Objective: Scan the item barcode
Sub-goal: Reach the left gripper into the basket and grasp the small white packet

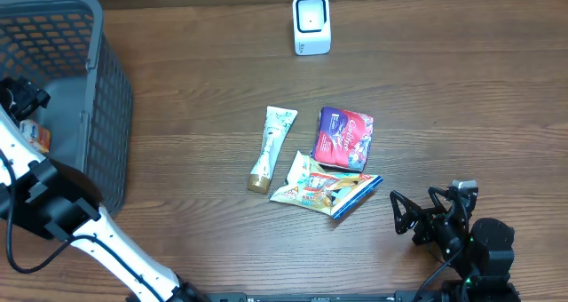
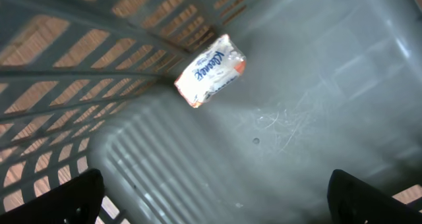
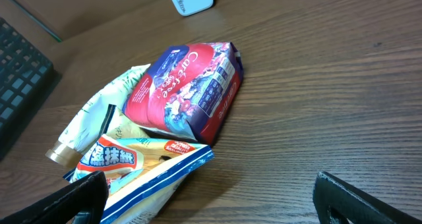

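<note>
At the middle of the brown wooden table [image 1: 479, 98] three items are laid: a red and purple soft pack [image 1: 344, 136], a pale printed tube with a gold cap [image 1: 272, 148] just left of it, and a flat snack bag edged in blue [image 1: 324, 191] on the near side, touching the pack. The small white boxy scanner [image 1: 311, 24] is stood well apart at the far edge. The pack's lettering is made out best in the right wrist view, where the right gripper [image 3: 217, 201] is shown near and right of the pile, jaws spread and empty. A white tissue packet [image 2: 210, 70] is shown clearly only by the left wrist view, on the floor of the grey plastic basket [image 1: 106, 115] at the left; the left gripper [image 2: 221, 204] is held above it, jaws released, nothing grasped
</note>
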Available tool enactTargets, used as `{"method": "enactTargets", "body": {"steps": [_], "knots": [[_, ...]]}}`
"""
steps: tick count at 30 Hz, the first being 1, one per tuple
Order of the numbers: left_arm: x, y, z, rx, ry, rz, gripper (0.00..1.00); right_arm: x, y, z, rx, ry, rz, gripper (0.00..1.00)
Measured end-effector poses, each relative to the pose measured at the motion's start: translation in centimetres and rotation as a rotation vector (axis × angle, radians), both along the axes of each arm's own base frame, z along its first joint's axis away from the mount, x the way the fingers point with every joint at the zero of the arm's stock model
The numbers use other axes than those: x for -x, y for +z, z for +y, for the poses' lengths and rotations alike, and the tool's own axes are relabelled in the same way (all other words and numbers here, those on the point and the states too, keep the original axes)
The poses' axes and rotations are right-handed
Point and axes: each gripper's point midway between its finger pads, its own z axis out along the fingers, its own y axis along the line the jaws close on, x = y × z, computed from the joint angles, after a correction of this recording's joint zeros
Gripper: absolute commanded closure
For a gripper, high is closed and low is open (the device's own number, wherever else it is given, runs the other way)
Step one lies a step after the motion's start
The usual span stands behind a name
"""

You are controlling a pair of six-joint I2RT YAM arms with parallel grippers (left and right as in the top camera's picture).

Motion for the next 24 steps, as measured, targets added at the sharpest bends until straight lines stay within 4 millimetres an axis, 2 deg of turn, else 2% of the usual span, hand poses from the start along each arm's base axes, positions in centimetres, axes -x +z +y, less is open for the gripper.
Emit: {"method": "enactTargets", "body": {"steps": [7, 12, 20, 24], "knots": [[1.1, -3.1, -1.5, 0.026, -0.056, 0.15, 0.0, 0.0, 0.0, 0.0, 0.0, 0.0, 0.0, 0.0], [0.7, -3.0, -2.0, -0.022, -0.082, 0.199, 0.0, 0.0, 0.0, 0.0, 0.0, 0.0, -0.001, 0.0], [-1.6, -2.5, -0.4, -0.127, -0.123, 0.142, 0.0, 0.0, 0.0, 0.0, 0.0, 0.0, -0.001, 0.0], [-2.1, -3.0, 0.0, -0.14, -0.154, 0.139, 0.0, 0.0, 0.0, 0.0, 0.0, 0.0, 0.0, 0.0]]}}
